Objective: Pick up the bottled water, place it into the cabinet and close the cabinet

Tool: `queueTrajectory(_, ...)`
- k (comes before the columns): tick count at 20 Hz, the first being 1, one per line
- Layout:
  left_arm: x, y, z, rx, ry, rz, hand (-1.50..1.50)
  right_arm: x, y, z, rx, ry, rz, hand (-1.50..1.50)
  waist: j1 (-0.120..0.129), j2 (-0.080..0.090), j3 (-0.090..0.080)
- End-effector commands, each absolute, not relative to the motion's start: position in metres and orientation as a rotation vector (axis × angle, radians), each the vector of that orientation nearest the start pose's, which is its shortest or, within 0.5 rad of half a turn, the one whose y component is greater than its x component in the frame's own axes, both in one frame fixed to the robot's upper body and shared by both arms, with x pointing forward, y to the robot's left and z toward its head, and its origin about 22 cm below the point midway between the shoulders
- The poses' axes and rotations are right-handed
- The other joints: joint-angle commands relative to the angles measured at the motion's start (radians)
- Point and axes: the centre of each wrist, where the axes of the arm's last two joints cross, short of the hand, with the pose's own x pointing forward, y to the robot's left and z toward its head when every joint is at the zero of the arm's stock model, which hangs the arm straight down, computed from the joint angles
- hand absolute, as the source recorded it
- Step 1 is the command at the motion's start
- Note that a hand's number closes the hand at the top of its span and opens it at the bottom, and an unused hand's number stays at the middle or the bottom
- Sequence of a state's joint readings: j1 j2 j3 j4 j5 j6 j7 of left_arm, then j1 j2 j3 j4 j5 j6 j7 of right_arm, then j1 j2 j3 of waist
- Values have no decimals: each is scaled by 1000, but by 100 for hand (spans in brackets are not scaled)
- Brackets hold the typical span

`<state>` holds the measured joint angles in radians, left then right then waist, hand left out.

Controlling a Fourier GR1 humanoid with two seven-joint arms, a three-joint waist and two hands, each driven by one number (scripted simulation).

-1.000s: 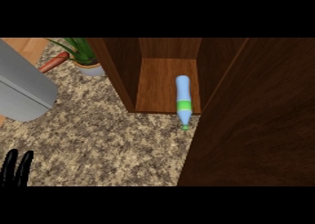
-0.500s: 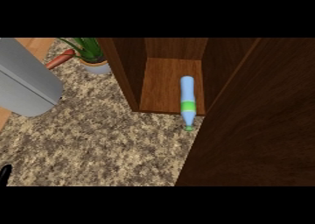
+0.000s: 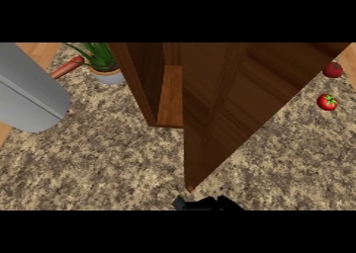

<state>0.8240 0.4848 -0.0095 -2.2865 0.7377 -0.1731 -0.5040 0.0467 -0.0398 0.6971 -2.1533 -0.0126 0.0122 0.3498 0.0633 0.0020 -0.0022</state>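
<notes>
The wooden cabinet [image 3: 141, 74] stands at the back middle of the speckled counter [image 3: 101, 158]. Its door [image 3: 239, 99] is swung most of the way across the opening. Only a narrow strip of the inner shelf [image 3: 170, 96] shows left of the door's edge. The bottled water is hidden behind the door. A black part of my right hand [image 3: 202, 203] shows at the lower edge, just below the door's bottom corner; too little of it is in view to tell how it is held. My left hand is out of view.
A large grey rounded shape [image 3: 24, 96] fills the left side. A potted green plant [image 3: 101, 59] and an orange-red long vegetable [image 3: 66, 67] sit at the back left. Two red tomatoes [image 3: 327, 102] [image 3: 333, 69] lie at the right.
The door has swung leftward across the opening and now hides the bottle. The left hand left the lower left corner. A black hand part appeared at the bottom centre, and the tomatoes came into sight.
</notes>
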Motion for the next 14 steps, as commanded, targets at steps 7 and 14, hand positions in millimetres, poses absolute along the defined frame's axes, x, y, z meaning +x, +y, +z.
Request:
queueTrajectory(7,35,332,106,-322,-1977,237,-150,245,-93,155,696,-1645,376,150,-23,2,3)
queueTrajectory(14,25,356,105,-305,-2000,269,-150,308,-99,148,697,-1616,316,150,-29,2,2)
